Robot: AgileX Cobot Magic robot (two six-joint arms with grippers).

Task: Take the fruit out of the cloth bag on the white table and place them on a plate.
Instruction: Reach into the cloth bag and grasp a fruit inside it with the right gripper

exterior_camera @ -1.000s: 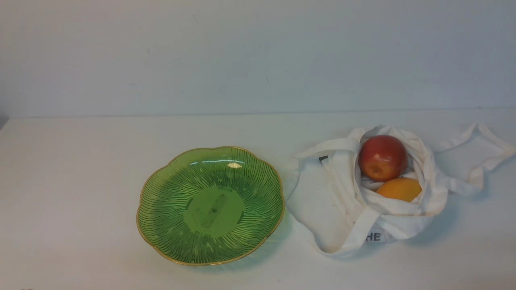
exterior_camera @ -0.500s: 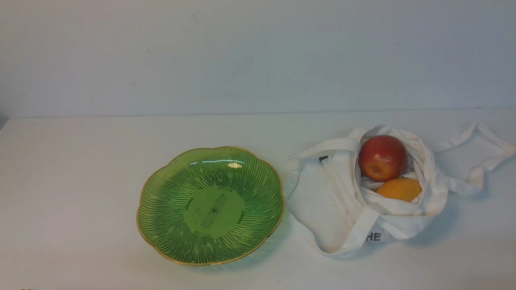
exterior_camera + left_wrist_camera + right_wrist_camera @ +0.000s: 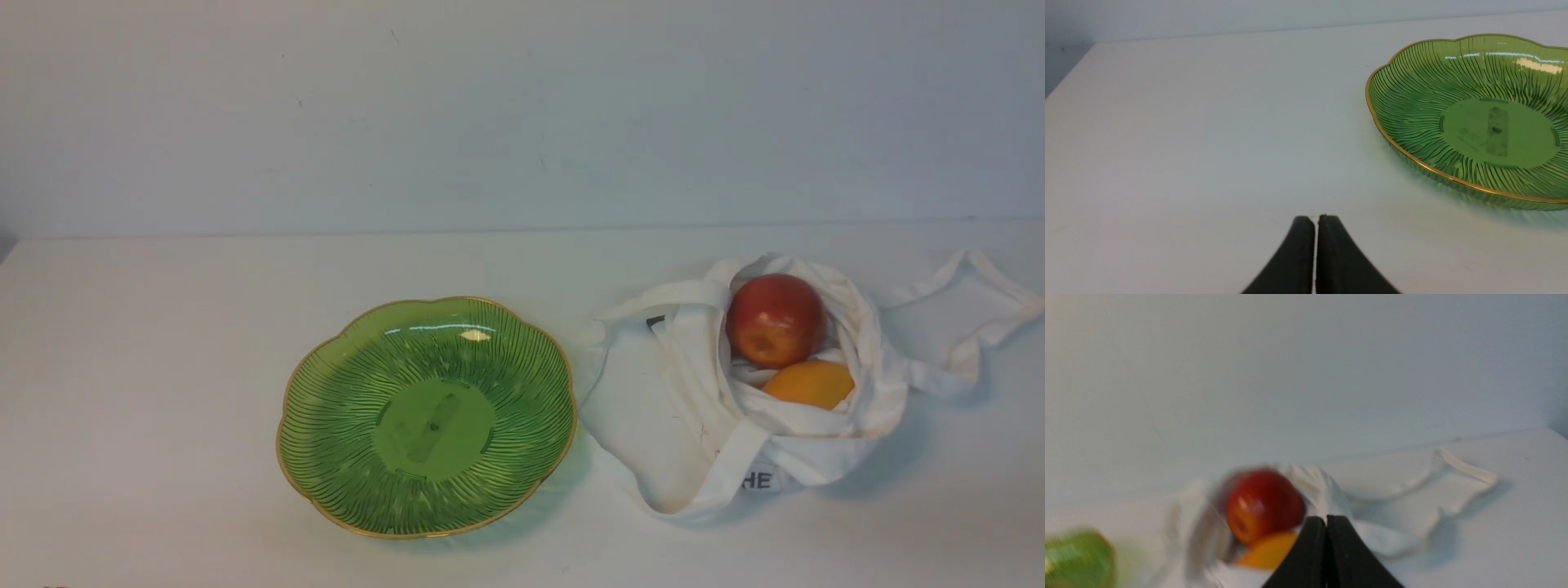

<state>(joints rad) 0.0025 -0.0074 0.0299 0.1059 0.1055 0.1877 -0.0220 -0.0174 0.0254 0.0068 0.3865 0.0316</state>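
Table (image 3: 163,367): unchanged over the last second, task likely unstarted | bag (image 3: 824,469): right of front frame, mouth open | plate (image 3: 433,429): lower centre-left, empty | left gripper (image 3: 1316,220), right gripper (image 3: 1326,522): jaws closed, holding nothing; must open | apple (image 3: 775,318), citrus (image 3: 811,385): inside bag

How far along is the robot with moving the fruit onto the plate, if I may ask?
Nothing looks done: the green glass plate is empty. Nothing is in hand; both grippers are shut on nothing. Left to move are the glossy red apple and the orange-yellow fruit, both in the white cloth bag.
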